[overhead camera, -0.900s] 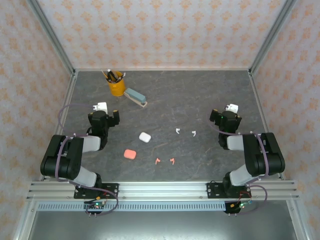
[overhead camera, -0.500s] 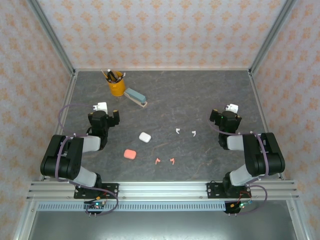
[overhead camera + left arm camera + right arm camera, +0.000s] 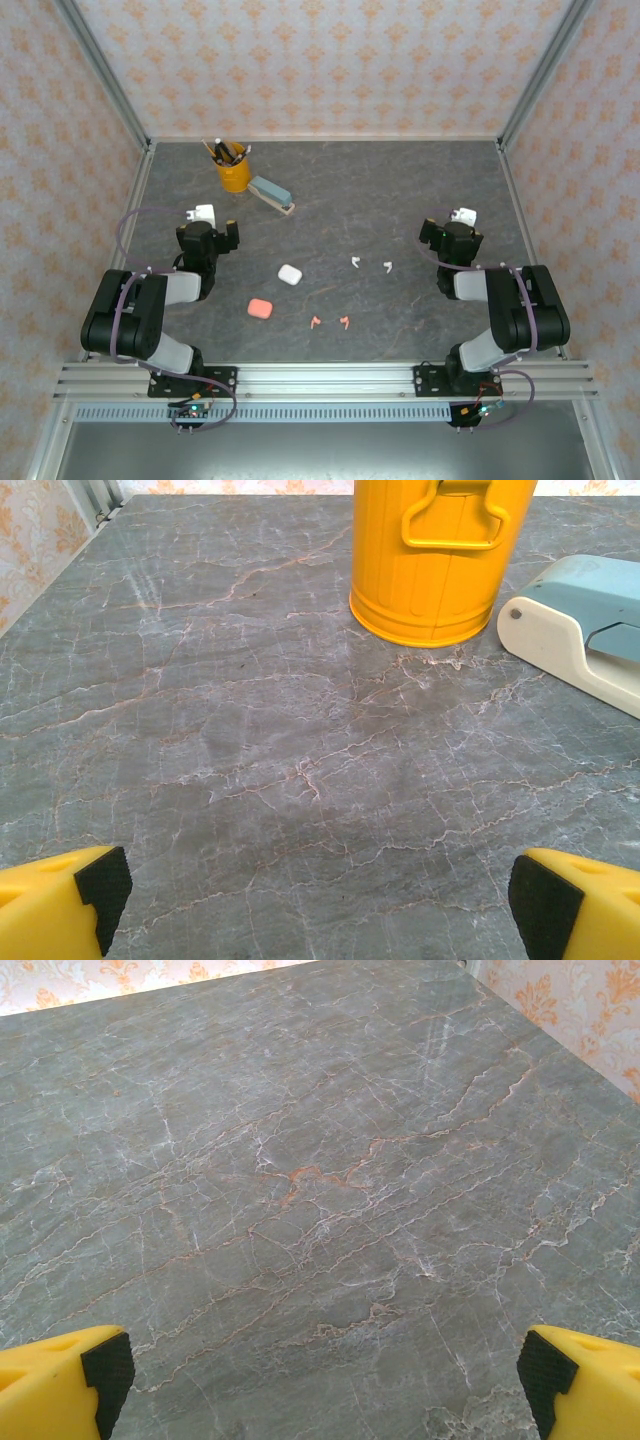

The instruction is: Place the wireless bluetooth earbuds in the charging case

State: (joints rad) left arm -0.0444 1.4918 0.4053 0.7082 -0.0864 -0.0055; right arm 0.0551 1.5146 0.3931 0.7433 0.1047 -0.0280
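White stemmed plastic earbuds [image 3: 355,262] and salmon-pink stemmed earbuds [image 3: 345,322] lie unmoved at 3 o'clock of their matching pebble-like cases [image 3: 290,274]. Left hand [image 3: 320,895] and right hand [image 3: 320,1375] idle, both spread apart, empty: nothing begun.

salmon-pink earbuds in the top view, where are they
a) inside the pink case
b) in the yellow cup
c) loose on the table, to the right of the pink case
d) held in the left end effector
c: the salmon-pink earbuds lie side by side on the bare table, to the right of the pink case and apart from it.
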